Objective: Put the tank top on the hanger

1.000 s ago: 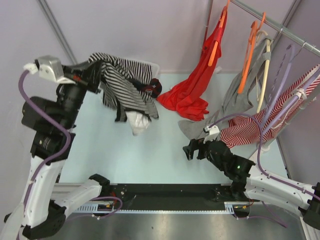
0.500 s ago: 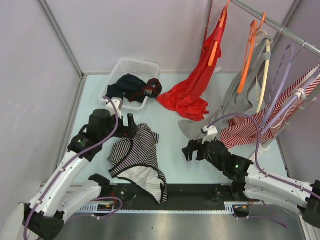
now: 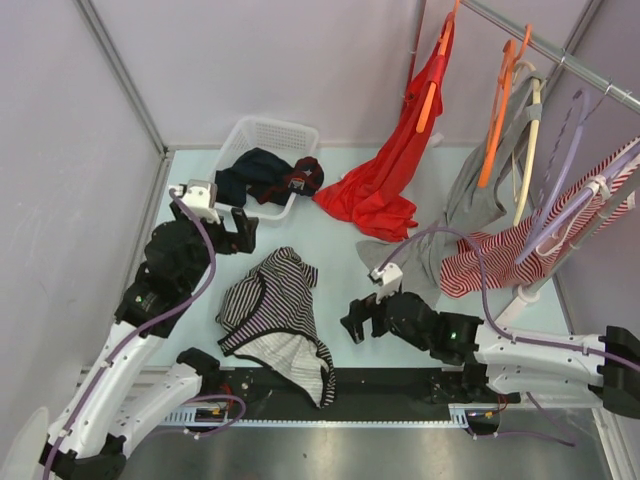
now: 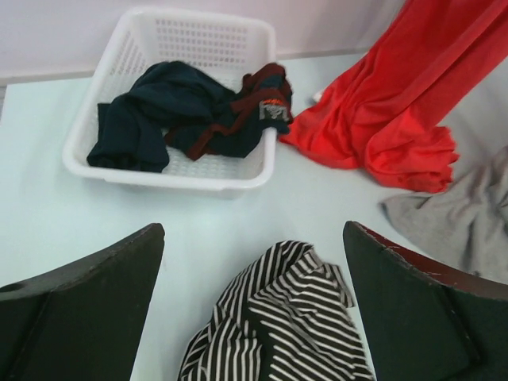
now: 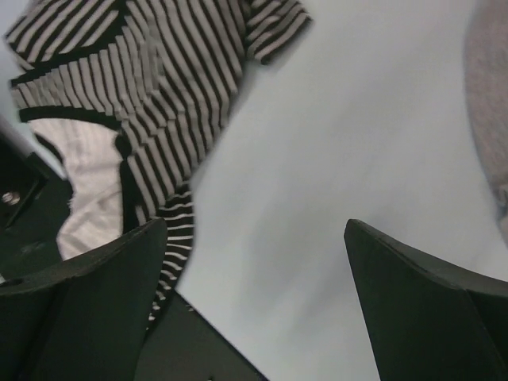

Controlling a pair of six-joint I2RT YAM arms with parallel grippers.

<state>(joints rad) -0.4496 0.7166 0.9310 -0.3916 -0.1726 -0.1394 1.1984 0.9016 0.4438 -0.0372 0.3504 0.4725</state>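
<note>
One crumpled tank top (image 3: 275, 305) lies between gaping left gripper (image 3: 243, 229) and right gripper (image 3: 360, 324)

Bright, even light throughout; soft shadows, slight blur.

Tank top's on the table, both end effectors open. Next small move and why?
Probably raise the right end effector toward the hangers on the rack and close there: the tank top lies crumpled on the table, directly ahead between the left one's open jaws, nothing held yet. The right end effector, also open, sits beside it.
</note>
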